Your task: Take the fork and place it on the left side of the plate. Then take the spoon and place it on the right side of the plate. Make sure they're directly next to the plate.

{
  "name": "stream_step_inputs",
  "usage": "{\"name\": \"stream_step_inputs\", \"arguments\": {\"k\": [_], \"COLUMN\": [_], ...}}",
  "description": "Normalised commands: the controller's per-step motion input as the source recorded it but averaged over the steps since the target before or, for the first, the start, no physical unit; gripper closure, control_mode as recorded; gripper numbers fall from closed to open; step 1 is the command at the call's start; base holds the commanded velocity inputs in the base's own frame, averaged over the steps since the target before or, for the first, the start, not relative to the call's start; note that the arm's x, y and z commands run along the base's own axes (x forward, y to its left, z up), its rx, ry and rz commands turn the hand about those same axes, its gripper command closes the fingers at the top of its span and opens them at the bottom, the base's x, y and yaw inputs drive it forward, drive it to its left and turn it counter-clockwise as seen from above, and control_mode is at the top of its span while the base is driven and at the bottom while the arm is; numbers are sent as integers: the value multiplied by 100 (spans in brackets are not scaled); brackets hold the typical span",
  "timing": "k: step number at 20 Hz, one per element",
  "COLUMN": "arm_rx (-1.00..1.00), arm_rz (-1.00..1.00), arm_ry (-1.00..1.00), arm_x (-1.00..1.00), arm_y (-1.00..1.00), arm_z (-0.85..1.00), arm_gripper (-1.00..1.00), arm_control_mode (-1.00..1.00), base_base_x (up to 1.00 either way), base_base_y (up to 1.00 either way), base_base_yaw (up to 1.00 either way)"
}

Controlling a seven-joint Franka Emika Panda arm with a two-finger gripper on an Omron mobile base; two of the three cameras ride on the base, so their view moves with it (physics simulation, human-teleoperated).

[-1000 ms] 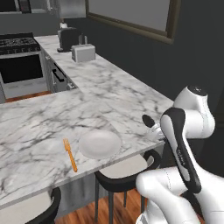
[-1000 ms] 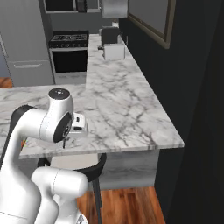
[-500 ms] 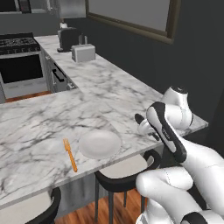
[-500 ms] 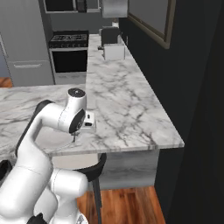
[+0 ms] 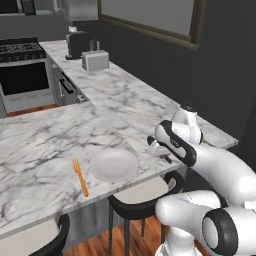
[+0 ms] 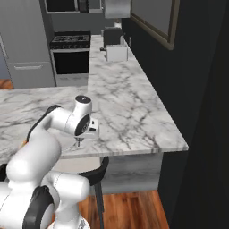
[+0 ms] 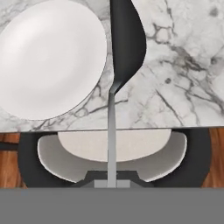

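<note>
Grey spoon (image 7: 124, 41), stiff, light, slick, is clamped by its handle end in the tool (image 5: 161, 150), plate (image 7: 48, 57) at ten o'clock.

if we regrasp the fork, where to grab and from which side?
Probably the fork's handle, in the half nearer the counter edge, coming straight down with the jaws closing across its width. It lies flat, so nothing gets under it from the side. The plate sits close on its right, and its round rim curves away there, leaving finger room.
</note>
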Motion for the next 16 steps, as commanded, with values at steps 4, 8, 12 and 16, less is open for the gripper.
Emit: {"name": "stream_step_inputs", "arguments": {"k": [4,8,12,16], "arm_rx": [0,0,0,0], "arm_rz": [-1,-1,-1,-1], "arm_ry": [0,0,0,0], "arm_x": [39,34,27,18], "arm_y": [6,3,5,5], "arm_z": [-37,-31,-32,-17], "arm_gripper": [100,100,100,100], "arm_control_mode": [-100,-100,-100,-100], "base_base_x": [0,0,0,0], "base_base_y": [0,0,0,0], "base_base_yaw": [0,0,0,0]}}
